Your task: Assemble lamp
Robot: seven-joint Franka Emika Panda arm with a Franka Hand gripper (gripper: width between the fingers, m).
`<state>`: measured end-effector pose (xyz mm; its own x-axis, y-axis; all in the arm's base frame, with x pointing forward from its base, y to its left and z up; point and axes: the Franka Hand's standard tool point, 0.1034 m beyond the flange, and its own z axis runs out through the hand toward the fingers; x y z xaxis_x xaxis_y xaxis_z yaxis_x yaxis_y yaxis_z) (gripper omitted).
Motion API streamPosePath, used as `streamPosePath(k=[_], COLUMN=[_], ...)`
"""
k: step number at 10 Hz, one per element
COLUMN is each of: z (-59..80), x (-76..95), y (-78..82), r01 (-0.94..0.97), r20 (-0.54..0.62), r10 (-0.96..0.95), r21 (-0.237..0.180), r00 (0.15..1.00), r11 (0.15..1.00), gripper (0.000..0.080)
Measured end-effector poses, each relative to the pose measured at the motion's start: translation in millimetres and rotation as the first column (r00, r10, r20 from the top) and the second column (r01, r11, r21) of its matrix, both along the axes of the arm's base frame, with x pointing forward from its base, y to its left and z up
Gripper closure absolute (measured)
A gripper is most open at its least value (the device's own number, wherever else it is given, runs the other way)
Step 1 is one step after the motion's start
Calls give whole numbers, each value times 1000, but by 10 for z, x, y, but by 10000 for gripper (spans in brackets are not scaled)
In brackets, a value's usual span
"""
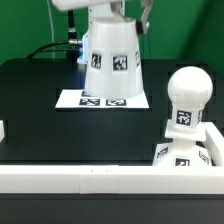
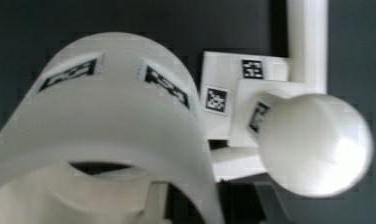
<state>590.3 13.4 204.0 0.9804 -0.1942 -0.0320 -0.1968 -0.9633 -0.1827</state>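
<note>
The white tapered lamp shade [image 1: 112, 62] with square tags stands upright at the back centre, narrow end up, its wide end at or just over the marker board [image 1: 80, 100]. My gripper [image 1: 110, 14] comes down from above and is shut on the shade's upper rim. In the wrist view the shade [image 2: 114, 110] fills the picture's left half and its wall sits between the jaws of my gripper [image 2: 188, 205]. The round-headed bulb [image 1: 188, 95] stands upright on the square base [image 1: 190, 152] at the exterior view's right, apart from the shade. Bulb [image 2: 313, 140] and base [image 2: 235, 82] show beyond the shade.
A white rail [image 1: 90, 181] runs along the table's front edge, with a short white piece [image 1: 3, 130] at the exterior view's left. The table top is black. A white bar [image 2: 309, 40] stands past the base in the wrist view.
</note>
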Motion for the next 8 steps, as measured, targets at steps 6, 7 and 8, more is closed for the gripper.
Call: streamPosePath(k=[6,7,8], z=[416,390,331], x=[196,261,322], y=[597,679,777], r01=[89,102,106], r20=[-16,-19,-25], r10=[-89,-102,-106], r21=[25,27,29], r00=[996,995,994], r11=[996,994,994], gripper=[752,752,752])
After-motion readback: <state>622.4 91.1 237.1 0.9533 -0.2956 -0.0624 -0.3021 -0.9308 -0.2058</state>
